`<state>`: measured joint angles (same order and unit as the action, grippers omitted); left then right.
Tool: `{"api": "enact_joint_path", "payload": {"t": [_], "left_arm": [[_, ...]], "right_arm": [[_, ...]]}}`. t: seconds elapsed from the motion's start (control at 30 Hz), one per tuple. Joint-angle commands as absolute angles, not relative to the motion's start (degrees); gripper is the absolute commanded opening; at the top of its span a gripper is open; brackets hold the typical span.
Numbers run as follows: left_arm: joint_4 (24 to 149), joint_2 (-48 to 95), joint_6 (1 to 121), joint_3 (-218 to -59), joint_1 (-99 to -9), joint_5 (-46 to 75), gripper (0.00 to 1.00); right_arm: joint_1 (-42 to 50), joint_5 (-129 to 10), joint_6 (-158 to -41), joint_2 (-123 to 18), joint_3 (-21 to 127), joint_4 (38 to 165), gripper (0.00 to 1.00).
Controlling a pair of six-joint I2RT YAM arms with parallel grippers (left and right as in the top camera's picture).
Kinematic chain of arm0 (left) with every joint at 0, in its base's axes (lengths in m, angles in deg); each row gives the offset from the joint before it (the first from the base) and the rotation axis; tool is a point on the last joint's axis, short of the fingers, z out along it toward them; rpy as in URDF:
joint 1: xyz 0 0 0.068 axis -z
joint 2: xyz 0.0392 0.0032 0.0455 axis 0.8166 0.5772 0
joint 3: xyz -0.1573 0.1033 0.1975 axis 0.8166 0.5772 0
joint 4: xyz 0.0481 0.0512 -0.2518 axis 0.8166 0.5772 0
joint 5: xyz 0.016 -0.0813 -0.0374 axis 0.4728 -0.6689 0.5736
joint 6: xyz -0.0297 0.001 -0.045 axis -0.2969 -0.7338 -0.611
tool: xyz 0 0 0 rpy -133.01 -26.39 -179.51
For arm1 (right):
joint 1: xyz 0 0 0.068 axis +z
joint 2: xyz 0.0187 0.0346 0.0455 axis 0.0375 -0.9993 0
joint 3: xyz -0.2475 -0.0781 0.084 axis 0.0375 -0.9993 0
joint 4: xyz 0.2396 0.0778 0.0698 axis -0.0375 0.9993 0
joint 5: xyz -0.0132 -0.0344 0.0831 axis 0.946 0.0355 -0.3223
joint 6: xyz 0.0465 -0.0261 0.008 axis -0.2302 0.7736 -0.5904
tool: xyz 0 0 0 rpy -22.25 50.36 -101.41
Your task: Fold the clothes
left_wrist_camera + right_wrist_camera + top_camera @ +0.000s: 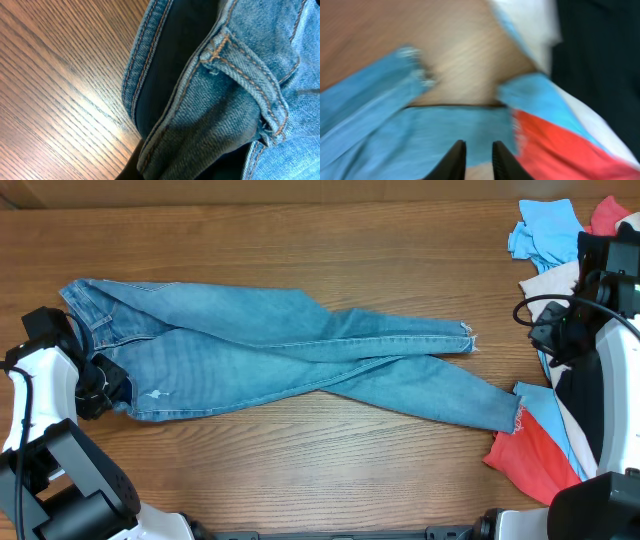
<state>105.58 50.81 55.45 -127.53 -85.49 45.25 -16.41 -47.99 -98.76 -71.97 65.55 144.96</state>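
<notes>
Watching the left gripper (pixel 100 380) clamped on the jeans (pixel 270 355) lying flat across the table (pixel 300 240), right gripper (pixel 475 155) slightly parted above the hems, I figured the waistband could slip.

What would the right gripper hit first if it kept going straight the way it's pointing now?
Most likely the jeans: the right gripper points at the lower leg's hem, with the red garment just beside. The view is blurred, so depth is uncertain.

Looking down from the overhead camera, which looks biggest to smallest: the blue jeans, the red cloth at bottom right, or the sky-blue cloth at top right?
1. Light blue denim jeans, by far the largest.
2. Red cloth.
3. Sky-blue thin cloth.
The last two look close, and both are partly hidden.
</notes>
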Motion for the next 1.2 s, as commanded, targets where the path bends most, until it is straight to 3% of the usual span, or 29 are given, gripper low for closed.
{"api": "enact_joint_path", "payload": {"t": [0.0, 0.33, 0.83, 0.87, 0.93, 0.97, 1.17], "left_arm": [[105.7, 50.9, 55.3, -128.0, -85.4, 46.1, 0.09], [105.7, 50.9, 55.3, -128.0, -85.4, 45.1, 0.12], [105.7, 50.9, 55.3, -128.0, -85.3, 45.1, 0.12], [105.7, 50.9, 55.3, -128.0, -85.3, 45.1, 0.12], [105.7, 50.9, 55.3, -128.0, -85.3, 45.1, 0.12], [105.7, 50.9, 55.3, -128.0, -85.3, 45.1, 0.12], [105.7, 50.9, 55.3, -128.0, -85.3, 45.1, 0.12]], "right_arm": [[-14.1, -63.3, -89.6, -72.2, 63.8, 141.2, 0.24], [-10.0, -65.0, -90.0, -81.4, 55.6, 128.1, 0.38], [-10.0, -67.8, -91.6, -97.0, 55.5, 118.4, 0.45], [-10.0, -67.8, -91.6, -97.2, 55.5, 118.3, 0.40], [-9.9, -67.9, -91.5, -97.2, 55.5, 118.2, 0.09], [-9.9, -68.3, -91.5, -97.2, 55.6, 118.0, 0.04], [-10.0, -75.5, -91.3, -96.3, 60.6, 116.6, 0.04]]}}
